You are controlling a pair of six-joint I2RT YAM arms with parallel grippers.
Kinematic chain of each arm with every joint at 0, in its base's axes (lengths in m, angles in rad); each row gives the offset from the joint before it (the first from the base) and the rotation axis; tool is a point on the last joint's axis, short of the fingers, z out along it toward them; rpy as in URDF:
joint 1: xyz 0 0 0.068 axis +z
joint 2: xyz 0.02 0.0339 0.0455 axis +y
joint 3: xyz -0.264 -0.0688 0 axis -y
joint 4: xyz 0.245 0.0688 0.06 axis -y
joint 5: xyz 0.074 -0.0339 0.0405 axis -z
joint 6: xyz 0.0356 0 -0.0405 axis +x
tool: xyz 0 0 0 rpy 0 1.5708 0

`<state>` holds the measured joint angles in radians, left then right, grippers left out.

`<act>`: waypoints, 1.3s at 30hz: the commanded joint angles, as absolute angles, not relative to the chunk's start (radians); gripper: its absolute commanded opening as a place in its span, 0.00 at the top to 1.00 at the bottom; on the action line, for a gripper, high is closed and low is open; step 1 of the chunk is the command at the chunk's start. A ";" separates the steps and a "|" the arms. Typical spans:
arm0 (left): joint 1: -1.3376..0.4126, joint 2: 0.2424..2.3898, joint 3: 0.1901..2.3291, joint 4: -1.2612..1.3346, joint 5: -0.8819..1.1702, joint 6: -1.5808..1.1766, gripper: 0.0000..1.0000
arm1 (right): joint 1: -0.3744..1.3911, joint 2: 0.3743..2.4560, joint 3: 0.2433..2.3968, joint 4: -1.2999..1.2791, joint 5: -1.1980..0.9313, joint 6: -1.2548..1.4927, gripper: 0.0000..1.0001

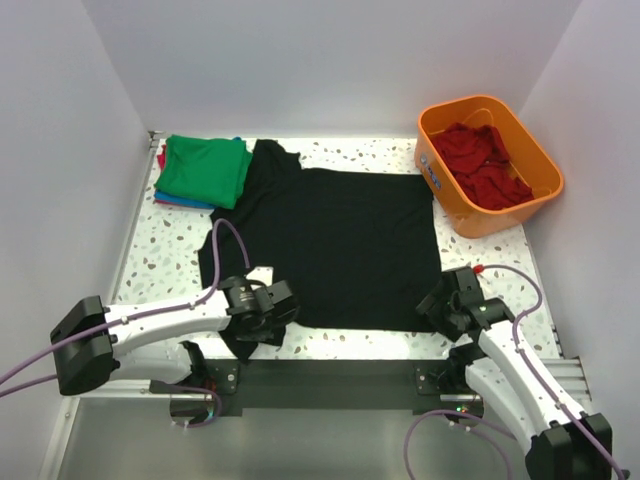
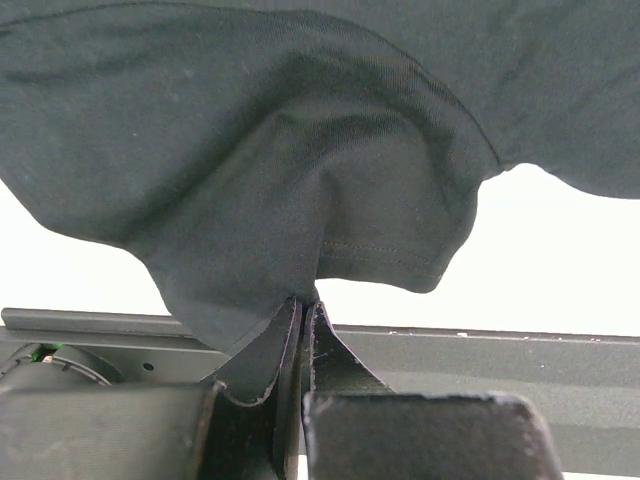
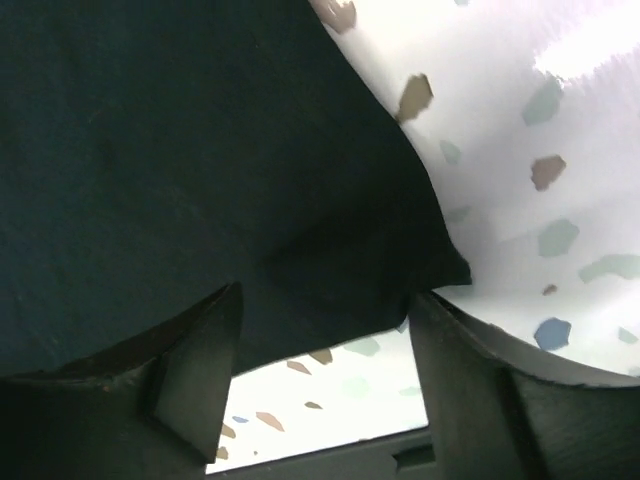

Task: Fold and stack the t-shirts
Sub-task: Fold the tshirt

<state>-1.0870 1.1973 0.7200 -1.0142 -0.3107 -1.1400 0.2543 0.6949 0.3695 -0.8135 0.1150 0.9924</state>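
Now, technician, state the quantity of each item in view.

Supervisor: one black t-shirt [image 1: 340, 235], spread flat across the middle of the speckled table [image 1: 165, 250]. One folded stack [image 1: 200, 178] at the far left corner, with a green shirt [image 1: 205, 165] on top and blue and red edges showing beneath. Three colours are countable; the number of layers is not. One orange bin [image 1: 492, 222] at the far right, holding red garments [image 1: 485, 165]; their number cannot be told. Two grippers: the left gripper [image 1: 268, 312] and the right gripper [image 1: 445, 298].

State the condition of the left gripper.

It sits at the near left corner of the black t-shirt. The jaws are together, clamped on a fold of the fabric; no gap shows between the fingers [image 2: 340, 365]. In the left wrist view the cloth gathers into creases at the pinch point, and a stitched hem runs just above the fingertips.

State the condition of the right gripper.

It sits at the near right corner of the same shirt. The jaws stand wide apart and hold nothing. In the right wrist view the shirt's corner lies flat on the table, by the tip of the right-hand finger. Whether either fingertip touches the cloth cannot be told.
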 commanded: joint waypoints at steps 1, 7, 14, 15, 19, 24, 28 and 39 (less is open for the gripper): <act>-1.071 1.169 0.768 -1.048 -0.351 -1.121 1.00 | 0.256 0.701 0.339 -0.716 0.164 1.002 0.39; -1.045 1.164 0.804 -1.055 -0.354 -1.092 1.00 | 0.258 0.715 0.325 -0.670 0.127 0.976 0.82; -1.006 1.164 0.856 -1.052 -0.357 -1.034 1.00 | 0.256 0.667 0.406 -0.771 0.166 0.920 1.00; -0.994 1.167 0.861 -1.052 -0.357 -1.017 1.00 | 0.258 0.664 0.416 -0.781 0.172 0.910 1.00; -0.947 1.169 0.897 -1.045 -0.385 -0.971 1.00 | 0.256 0.695 0.475 -0.775 0.181 0.881 1.00; -0.881 1.190 0.939 -0.970 -0.413 -0.881 1.00 | 0.256 0.791 0.555 -0.729 0.193 0.827 1.00; -0.825 1.244 0.979 -0.910 -0.433 -0.822 1.00 | 0.256 0.868 0.597 -0.663 0.193 0.804 1.00; -0.641 1.394 1.098 -0.703 -0.480 -0.654 1.00 | 0.255 1.058 0.736 -0.534 0.264 0.736 1.00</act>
<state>-0.6754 1.3636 1.0355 -0.8291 -0.4404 -0.7357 0.2550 1.0260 0.6659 -0.6098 0.2066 0.7769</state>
